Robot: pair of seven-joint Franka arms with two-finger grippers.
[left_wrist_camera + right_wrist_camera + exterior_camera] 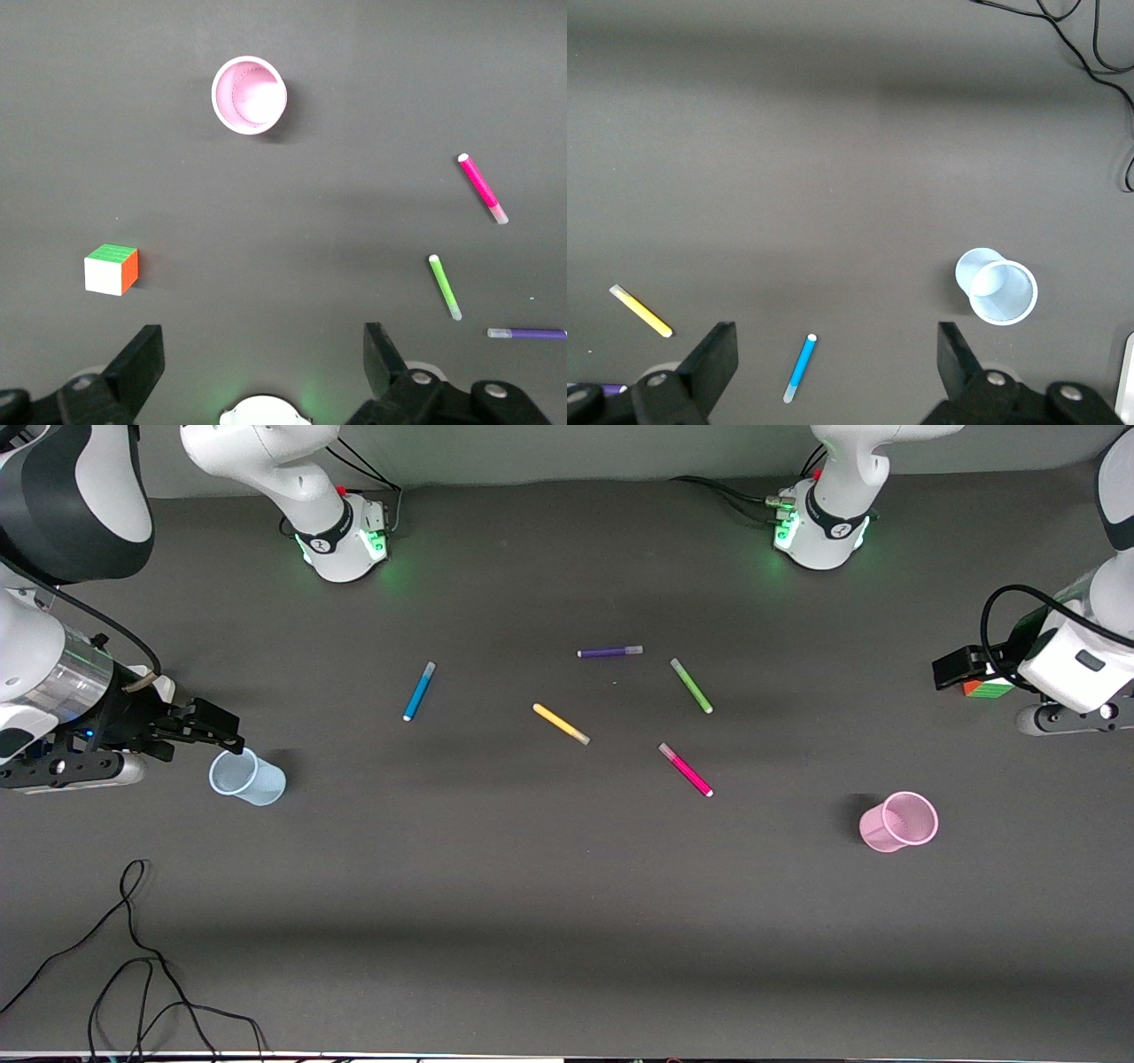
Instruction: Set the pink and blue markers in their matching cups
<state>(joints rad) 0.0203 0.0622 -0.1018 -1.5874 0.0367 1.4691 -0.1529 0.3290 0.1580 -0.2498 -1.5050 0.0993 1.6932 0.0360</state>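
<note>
The blue marker (419,691) lies flat on the dark table toward the right arm's end; it also shows in the right wrist view (800,367). The pink marker (686,770) lies nearer the front camera, mid-table, and shows in the left wrist view (482,189). The pale blue cup (248,777) stands open side up just below my right gripper (211,728), which is open and empty (837,359). The pink ribbed cup (899,822) stands toward the left arm's end (249,95). My left gripper (952,669) is open and empty (264,363), well apart from the pink cup.
A purple marker (609,652), a green marker (691,685) and a yellow marker (560,724) lie among the task markers. A colour cube (988,688) sits under the left gripper. A black cable (133,957) lies near the table's front edge at the right arm's end.
</note>
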